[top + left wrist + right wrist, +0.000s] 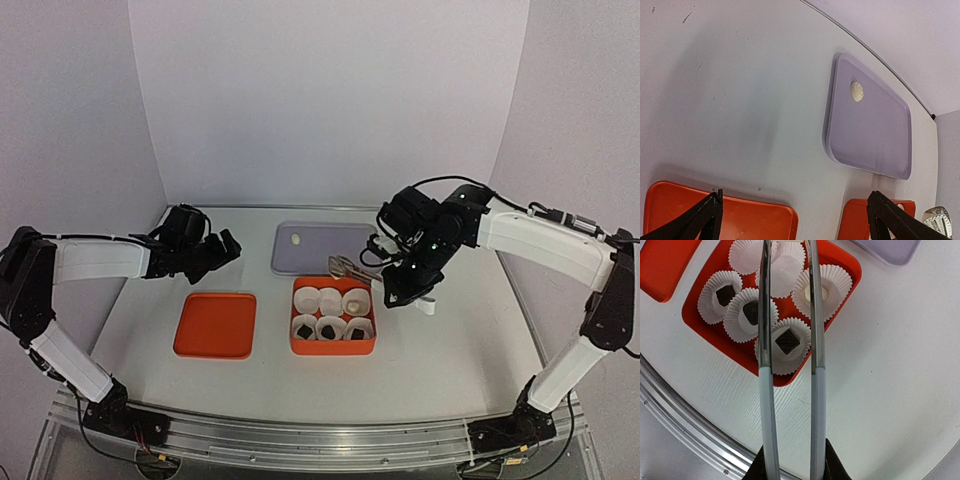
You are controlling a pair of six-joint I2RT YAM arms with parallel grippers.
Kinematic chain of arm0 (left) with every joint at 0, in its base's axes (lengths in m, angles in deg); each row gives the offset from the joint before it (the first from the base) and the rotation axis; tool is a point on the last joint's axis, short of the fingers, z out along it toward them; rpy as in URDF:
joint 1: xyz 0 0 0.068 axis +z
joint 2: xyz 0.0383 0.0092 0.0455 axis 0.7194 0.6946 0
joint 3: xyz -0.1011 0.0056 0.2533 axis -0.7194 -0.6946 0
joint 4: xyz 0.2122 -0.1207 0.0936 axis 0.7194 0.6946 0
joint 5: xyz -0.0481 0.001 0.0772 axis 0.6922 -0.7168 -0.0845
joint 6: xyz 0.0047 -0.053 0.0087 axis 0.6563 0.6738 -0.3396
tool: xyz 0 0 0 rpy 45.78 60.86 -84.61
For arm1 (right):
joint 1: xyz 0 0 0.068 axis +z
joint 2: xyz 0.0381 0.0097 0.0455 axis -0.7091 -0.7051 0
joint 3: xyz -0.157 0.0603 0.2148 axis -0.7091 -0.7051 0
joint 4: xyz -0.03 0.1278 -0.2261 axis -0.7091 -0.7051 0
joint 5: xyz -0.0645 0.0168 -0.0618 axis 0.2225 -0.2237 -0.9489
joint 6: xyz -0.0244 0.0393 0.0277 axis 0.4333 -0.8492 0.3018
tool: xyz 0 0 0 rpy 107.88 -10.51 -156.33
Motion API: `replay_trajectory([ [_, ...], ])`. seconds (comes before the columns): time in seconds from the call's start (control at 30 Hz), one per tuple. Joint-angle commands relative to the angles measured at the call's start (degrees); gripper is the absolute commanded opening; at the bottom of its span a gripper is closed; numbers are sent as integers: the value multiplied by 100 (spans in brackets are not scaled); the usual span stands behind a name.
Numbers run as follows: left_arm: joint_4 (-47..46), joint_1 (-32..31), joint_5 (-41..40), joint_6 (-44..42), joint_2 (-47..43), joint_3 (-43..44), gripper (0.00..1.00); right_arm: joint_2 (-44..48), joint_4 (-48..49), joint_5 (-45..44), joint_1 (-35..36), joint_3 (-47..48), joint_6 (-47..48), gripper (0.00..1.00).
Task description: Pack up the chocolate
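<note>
An orange box (333,347) holds six white paper cups. Three dark chocolates (787,341) sit in the front row's cups. One cream chocolate (823,292) sits in the back right cup. The other two back cups are empty. Another cream chocolate (857,91) lies on the purple tray (875,135), also seen from the top view (298,239). My right gripper (405,285) is shut on metal tongs (813,330), whose arms stand apart above the box; their tips are cut off. My left gripper (795,210) is open and empty, above the table left of the tray.
An orange lid (215,325) lies flat left of the box. The purple tray (325,250) lies behind the box. The tongs' ends (343,266) hover between tray and box. White walls close the back and sides.
</note>
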Motion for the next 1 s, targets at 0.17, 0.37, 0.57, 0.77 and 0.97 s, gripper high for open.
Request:
replay_trajectory([
  [0.17, -7, -14, -208, -5, 336, 657, 100, -135, 754, -804, 555, -308, -1477, 7],
  [0.37, 168, -14, -151, -286, 500, 940, 100, -371, 775, -1026, 912, -239, -1948, 7],
  [0.57, 137, -14, -38, -414, 543, 939, 100, -542, 781, -1121, 1071, -270, -2198, 7],
  [0.77, 82, -5, -16, -452, 525, 892, 100, -675, 773, -1094, 1166, -326, -2371, 7],
  [0.97, 83, 4, -16, -478, 508, 859, 100, -759, 768, -1018, 1266, -280, -2413, 7],
])
